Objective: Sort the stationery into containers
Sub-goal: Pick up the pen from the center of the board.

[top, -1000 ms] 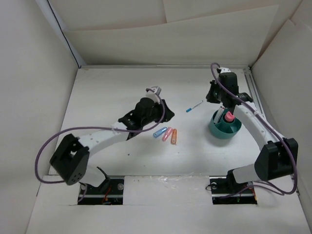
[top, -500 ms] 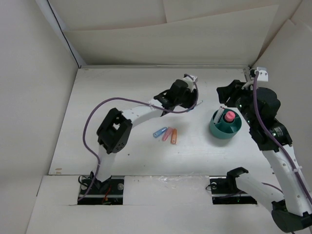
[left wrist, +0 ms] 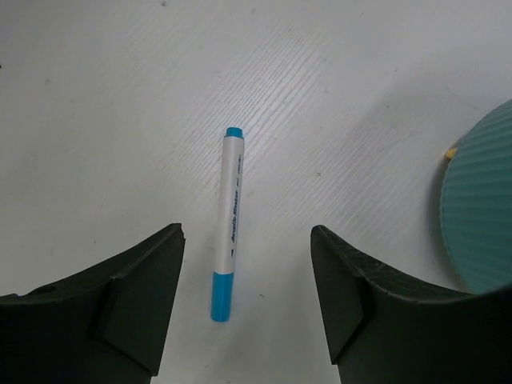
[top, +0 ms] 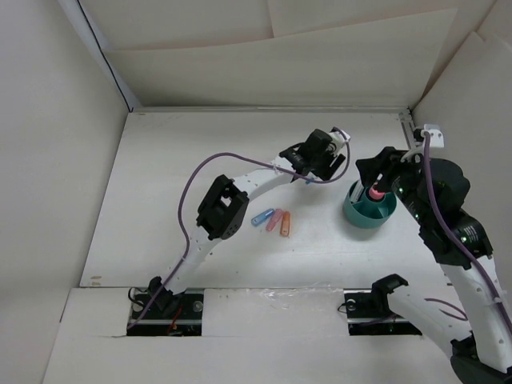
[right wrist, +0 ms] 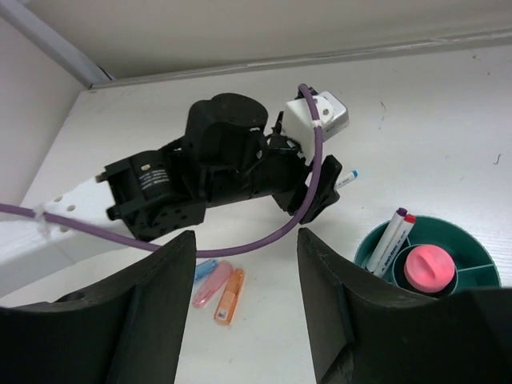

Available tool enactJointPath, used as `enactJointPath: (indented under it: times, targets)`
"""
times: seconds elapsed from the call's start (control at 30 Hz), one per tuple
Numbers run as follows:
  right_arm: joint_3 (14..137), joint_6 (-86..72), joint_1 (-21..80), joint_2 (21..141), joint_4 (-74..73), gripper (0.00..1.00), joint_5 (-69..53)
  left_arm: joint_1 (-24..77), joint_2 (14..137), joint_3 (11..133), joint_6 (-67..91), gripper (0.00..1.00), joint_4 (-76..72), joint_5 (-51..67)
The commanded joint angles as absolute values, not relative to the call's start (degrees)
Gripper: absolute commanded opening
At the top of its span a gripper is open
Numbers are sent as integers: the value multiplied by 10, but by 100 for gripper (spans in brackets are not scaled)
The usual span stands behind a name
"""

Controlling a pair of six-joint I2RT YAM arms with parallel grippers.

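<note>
A white pen with blue ends lies on the table between the fingers of my open left gripper, which hovers over it. The teal cup stands just to its right, its ribbed wall at the edge of the left wrist view. In the cup stand a pink-capped glue stick and two white pens. My right gripper is open and empty above and beside the cup. Blue, pink and orange markers lie together mid-table.
The left arm stretches across the table's middle, its purple cable looping above the markers. Cardboard walls enclose the table at the back and sides. A rail runs along the back right.
My left arm swung right to hover over the blue-ended pen, its jaws widening. My right gripper opened and drew back from the cup.
</note>
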State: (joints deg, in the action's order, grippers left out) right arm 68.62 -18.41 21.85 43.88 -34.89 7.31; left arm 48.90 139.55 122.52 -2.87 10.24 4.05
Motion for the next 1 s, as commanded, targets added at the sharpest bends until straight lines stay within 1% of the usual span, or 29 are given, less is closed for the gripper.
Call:
enactJointPath:
  times: [0.0, 0.17, 0.33, 0.47, 0.6, 0.7, 0.97]
  targets:
    - [708, -181, 225, 423, -349, 59, 65, 488, 1402, 1271, -68, 60, 133, 46]
    - [708, -176, 225, 406, -349, 61, 51, 488, 1440, 1302, -73, 62, 133, 57]
    - [708, -176, 230, 401, -349, 61, 33, 488, 1469, 1350, -73, 62, 139, 51]
    - [708, -176, 230, 401, -349, 61, 20, 488, 1489, 1361, -78, 56, 139, 46]
    - [708, -176, 230, 396, -349, 61, 7, 488, 1495, 1367, -78, 53, 127, 40]
    - [708, -176, 230, 389, -349, 61, 2, 488, 1506, 1382, -78, 48, 127, 40]
    - [708, -176, 230, 379, -344, 61, -28, 488, 1523, 1408, -78, 45, 127, 40]
